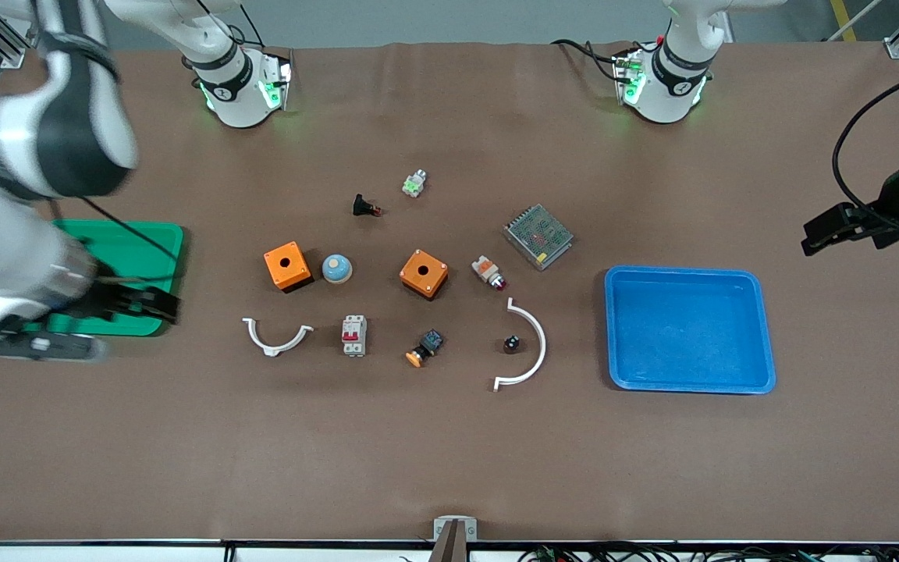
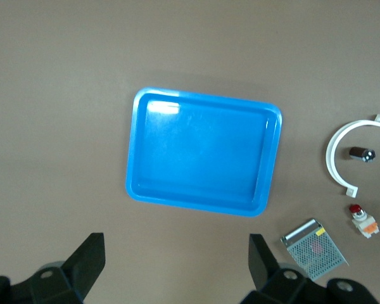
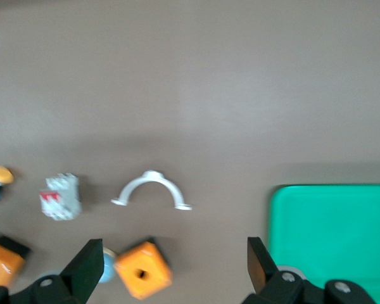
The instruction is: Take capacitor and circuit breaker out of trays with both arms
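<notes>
The capacitor [image 1: 511, 343], a tiny black cylinder, lies on the table inside a curved white clamp [image 1: 537, 343]. It also shows in the left wrist view [image 2: 361, 154]. The breaker [image 1: 353, 336], a white block with red levers, lies beside a smaller white clamp [image 1: 276, 337] and shows in the right wrist view [image 3: 61, 196]. My left gripper [image 1: 808, 238] is open and empty, up over the table at the left arm's end, beside the blue tray [image 1: 687, 328]; its own view [image 2: 177, 266] shows bare table between the fingers. My right gripper [image 1: 165, 306] is open and empty over the green tray's [image 1: 137, 250] edge; its own view [image 3: 174, 269] shows an orange box.
Two orange boxes [image 1: 287, 266] [image 1: 424, 273], a blue dome button [image 1: 336, 268], an orange-capped button [image 1: 423, 348], a white-orange part with red tip [image 1: 488, 272], a metal power supply [image 1: 538, 236], a black part [image 1: 365, 207] and a green-lit part [image 1: 414, 183] lie mid-table.
</notes>
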Robot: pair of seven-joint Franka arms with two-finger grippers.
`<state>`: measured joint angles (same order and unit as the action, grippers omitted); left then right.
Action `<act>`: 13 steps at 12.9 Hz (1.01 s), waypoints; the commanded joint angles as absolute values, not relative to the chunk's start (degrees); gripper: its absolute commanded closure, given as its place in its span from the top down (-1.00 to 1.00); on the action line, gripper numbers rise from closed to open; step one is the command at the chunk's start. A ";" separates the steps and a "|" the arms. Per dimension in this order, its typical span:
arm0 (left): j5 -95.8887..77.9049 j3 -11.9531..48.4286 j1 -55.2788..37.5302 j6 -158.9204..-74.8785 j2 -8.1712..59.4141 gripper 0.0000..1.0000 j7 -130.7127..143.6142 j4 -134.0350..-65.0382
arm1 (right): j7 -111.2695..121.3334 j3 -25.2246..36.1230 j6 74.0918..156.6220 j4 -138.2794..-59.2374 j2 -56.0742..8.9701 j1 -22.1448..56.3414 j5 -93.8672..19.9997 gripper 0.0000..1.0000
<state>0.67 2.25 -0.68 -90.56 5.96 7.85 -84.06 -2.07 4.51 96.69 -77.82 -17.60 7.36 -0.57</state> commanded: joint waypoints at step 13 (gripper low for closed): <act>0.44 -2.29 -8.79 -88.86 -3.08 1.00 6.77 -92.55 | 4.14 2.81 89.47 -86.13 -4.04 1.32 -0.44 1.00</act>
<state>0.46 -2.43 -9.02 -89.72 -1.48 7.82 -92.00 4.81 3.96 89.48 -84.80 -5.41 1.95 -0.57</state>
